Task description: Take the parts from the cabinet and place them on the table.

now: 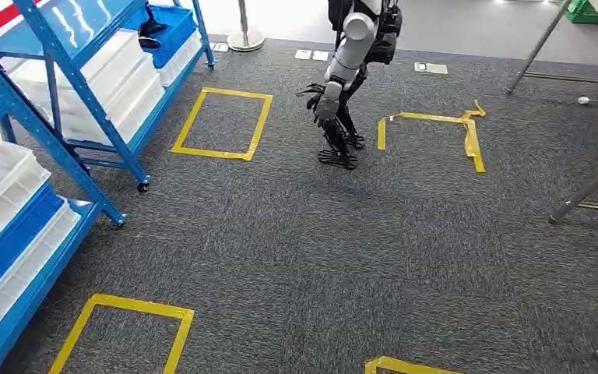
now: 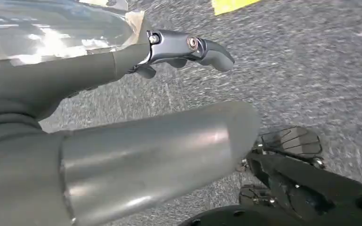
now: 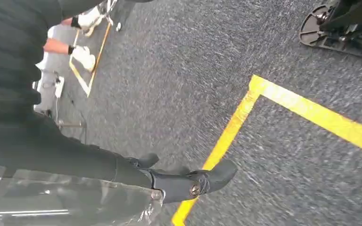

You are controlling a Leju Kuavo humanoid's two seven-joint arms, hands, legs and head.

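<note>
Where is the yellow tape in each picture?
Head view: yellow tape squares on the floor, one near the blue shelves.
Left wrist view: a piece at the top edge.
Right wrist view: a corner beyond the right hand.
Shared landmark: the grey carpet.

A clear bag [image 2: 52, 33], cut off, hides both hands' grip.

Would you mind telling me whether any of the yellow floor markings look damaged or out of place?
Yes: the tape rectangle beside the other robot is peeled, crumpled and missing a side, while the rectangle near the blue cabinet lies flat and complete.
</note>
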